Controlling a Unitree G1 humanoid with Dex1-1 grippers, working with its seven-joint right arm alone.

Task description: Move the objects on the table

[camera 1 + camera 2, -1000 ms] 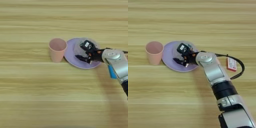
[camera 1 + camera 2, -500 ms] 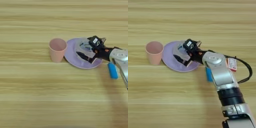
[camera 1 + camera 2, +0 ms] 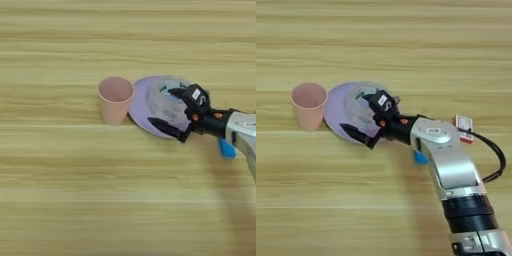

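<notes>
Reaching: the right gripper [image 3: 360, 115] stretches leftward from the silver forearm [image 3: 448, 162] and hangs over the lilac plate [image 3: 336, 107].
Fingers: spread wide apart; one black finger [image 3: 356, 134] lies along the plate's near rim, the other is over the middle of the tape roll, so only the roll's near part shows between them. Whether either finger touches the roll cannot be told.
Tape roll: the clear tape roll [image 3: 167, 102] with bluish print lies on the plate, right of its middle, partly under the upper finger and reaching beyond the gap.
Plate: flat and lilac, resting on the table, its left edge just beside the cup.
Cup: the salmon-pink cup [image 3: 115, 99] stands upright, mouth up, at the plate's left edge; whether the two touch cannot be told.
Blue item: a small blue object [image 3: 226, 148] lies on the table near the forearm, to the right of the plate; in the right eye view it is partly hidden by the arm.
Box: the small red-and-white box [image 3: 464, 128] lies flat on the table to the right of the arm, well apart from the plate, with a black cable [image 3: 495, 155] curving past it.
Table: the light wood-grain table [image 3: 75, 200] fills the view beneath everything.
</notes>
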